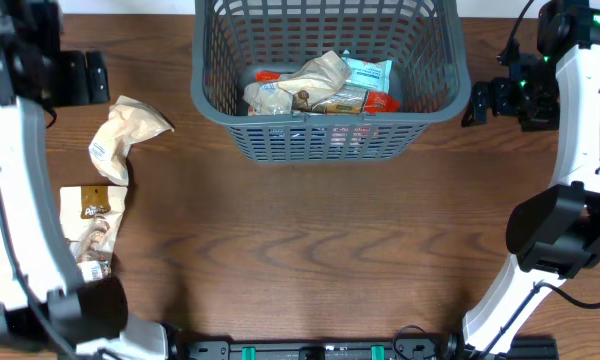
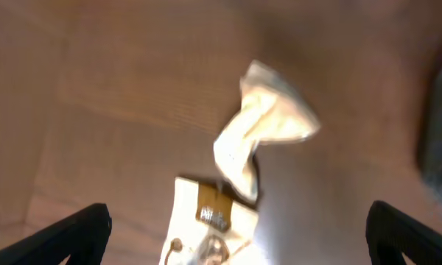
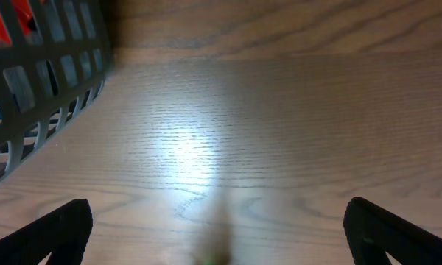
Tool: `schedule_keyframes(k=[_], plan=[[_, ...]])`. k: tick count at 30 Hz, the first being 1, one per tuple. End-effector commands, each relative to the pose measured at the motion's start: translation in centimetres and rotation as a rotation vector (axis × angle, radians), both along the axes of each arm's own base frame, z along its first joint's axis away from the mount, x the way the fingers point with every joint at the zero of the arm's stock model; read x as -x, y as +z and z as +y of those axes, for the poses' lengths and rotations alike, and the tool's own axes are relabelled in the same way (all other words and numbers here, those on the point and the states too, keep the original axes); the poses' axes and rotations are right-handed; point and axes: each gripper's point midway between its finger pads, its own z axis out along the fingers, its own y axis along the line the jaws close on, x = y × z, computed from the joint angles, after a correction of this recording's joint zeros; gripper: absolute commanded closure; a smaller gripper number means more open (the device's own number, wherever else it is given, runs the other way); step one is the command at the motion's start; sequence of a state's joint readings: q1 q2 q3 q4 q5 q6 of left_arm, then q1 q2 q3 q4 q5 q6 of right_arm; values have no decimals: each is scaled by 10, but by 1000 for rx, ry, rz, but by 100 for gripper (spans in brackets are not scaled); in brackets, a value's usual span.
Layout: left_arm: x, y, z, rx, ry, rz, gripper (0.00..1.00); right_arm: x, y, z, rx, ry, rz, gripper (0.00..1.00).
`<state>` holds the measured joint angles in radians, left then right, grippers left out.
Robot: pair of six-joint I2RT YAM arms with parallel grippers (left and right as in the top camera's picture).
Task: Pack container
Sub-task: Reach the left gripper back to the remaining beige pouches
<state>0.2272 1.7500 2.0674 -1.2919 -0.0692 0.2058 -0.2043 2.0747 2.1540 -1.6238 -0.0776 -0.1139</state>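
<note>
The dark grey lattice basket (image 1: 212,100) stands at the back centre and holds several snack packets (image 1: 320,88). A crumpled cream packet (image 1: 128,132) and a flat white-and-brown packet (image 1: 95,222) lie on the table at the left. My left gripper (image 1: 88,78) is open and empty at the far left, above and behind them. In the left wrist view (image 2: 239,219) it hangs over the cream packet (image 2: 269,125) and the flat packet (image 2: 210,221). My right gripper (image 1: 480,100) is open and empty, just right of the basket. In the right wrist view (image 3: 217,212) it is above bare table.
The wooden table (image 1: 310,250) stretches in front of the basket. The basket's wall (image 3: 37,81) fills the right wrist view's upper left. Both arm bases (image 1: 560,230) stand along the table's near edge.
</note>
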Motion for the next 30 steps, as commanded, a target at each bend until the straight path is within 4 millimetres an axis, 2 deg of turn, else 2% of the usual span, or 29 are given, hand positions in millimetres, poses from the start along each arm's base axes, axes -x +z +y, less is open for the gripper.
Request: schedule_keyframes(k=[1, 8, 11, 16, 21, 26, 30], plan=[[-10, -46, 11, 20, -48, 136, 1, 0, 5, 3, 5, 23, -16, 1], [-29, -132, 26, 72, -53, 329, 1, 0, 5, 3, 7, 23, -18, 1], [-36, -161, 29, 81, -56, 378, 1, -2, 5, 3, 8, 22, -24, 1], [-44, -196, 35, 77, -43, 429, 1, -6, 5, 2, 12, 22, -40, 1], [-45, -215, 49, 17, 8, 467, 1, -9, 6, 0, 19, 21, -54, 1], [-52, -223, 55, 11, 20, 443, 1, -8, 5, -8, 65, 8, -47, 1], [-51, -237, 57, 12, 26, 440, 2, -8, 5, -8, 66, 7, -47, 1]])
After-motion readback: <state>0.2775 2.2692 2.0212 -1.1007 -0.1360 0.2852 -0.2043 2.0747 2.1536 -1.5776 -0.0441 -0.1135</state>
